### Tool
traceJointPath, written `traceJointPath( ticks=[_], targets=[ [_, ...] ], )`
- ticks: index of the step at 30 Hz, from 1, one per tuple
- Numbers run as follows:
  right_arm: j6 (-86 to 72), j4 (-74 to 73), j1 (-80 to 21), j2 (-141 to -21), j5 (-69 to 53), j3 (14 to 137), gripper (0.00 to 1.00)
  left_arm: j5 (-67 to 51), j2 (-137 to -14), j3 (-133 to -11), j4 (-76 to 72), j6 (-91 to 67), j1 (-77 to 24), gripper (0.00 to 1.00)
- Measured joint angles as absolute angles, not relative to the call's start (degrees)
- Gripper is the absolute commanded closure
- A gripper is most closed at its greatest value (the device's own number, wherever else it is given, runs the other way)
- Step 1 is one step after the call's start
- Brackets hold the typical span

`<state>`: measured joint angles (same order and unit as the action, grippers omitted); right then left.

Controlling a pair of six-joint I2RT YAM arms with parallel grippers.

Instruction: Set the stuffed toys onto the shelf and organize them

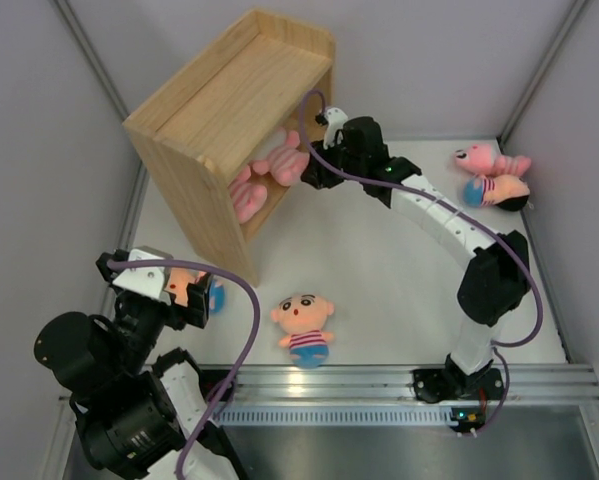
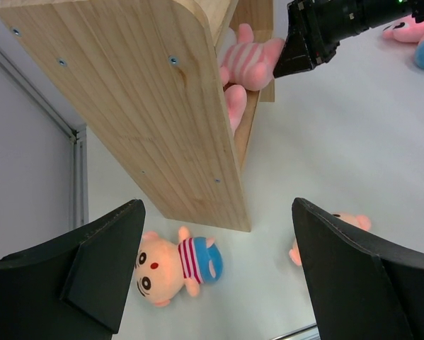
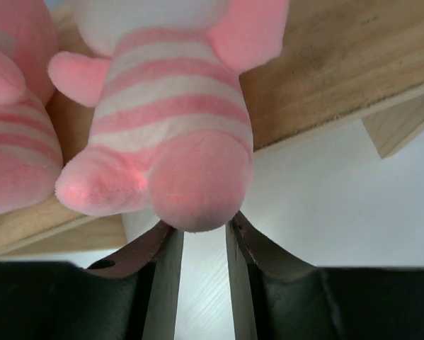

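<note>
The wooden shelf [image 1: 229,90] stands at the far left corner of the counter [image 1: 379,260], its open side facing right. Two stuffed toys lie on its lower board: a pink striped toy [image 3: 173,134] and, touching it on the nearer side, a second pink toy [image 1: 241,195]. The right gripper [image 3: 199,234] sits at the shelf's opening with its jaws narrowly parted. The pink striped toy's foot lies right at their tips, and whether they pinch it cannot be told. The left gripper [image 2: 219,212] hangs over the near left corner, jaws spread wide and released, above a peach doll [image 2: 173,265] lying just beside the shelf's side panel. Another peach doll [image 1: 304,325] lies face up by the near edge. A pink plush [image 1: 489,160] and a blue-shorts doll [image 1: 499,190] lie together at the far right corner.
</note>
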<state>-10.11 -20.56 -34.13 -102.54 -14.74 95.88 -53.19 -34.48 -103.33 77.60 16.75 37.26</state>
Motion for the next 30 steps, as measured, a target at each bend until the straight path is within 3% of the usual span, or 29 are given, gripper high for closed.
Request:
traceJointPath(
  ticks=[2,3,6,20,30],
  targets=[
    [-10.3,-18.0,-33.9,-102.3,-15.5,95.5,0.63,-53.0,-34.4,-103.3,77.6,17.0,37.3,0.09],
    [-10.4,-16.8,-33.5,-102.3,-16.4,95.5,0.53,-53.0,-34.3,-103.3,77.6,17.1,37.3,0.09],
    [-10.6,-14.2,-32.4,-102.3,-19.2,95.4,0.46,-52.8,-34.1,-103.2,77.6,17.5,37.3,0.09],
    [-17.9,-2.1,-30.5,-102.2,-22.0,91.2,0.44,-52.5,-33.6,-102.2,77.6,18.0,37.3,0.09],
    [-18.9,4.4,-29.5,-106.3,-29.1,92.0,0.91,-51.3,-33.6,-101.8,77.6,18.3,37.3,0.09]
  ],
)
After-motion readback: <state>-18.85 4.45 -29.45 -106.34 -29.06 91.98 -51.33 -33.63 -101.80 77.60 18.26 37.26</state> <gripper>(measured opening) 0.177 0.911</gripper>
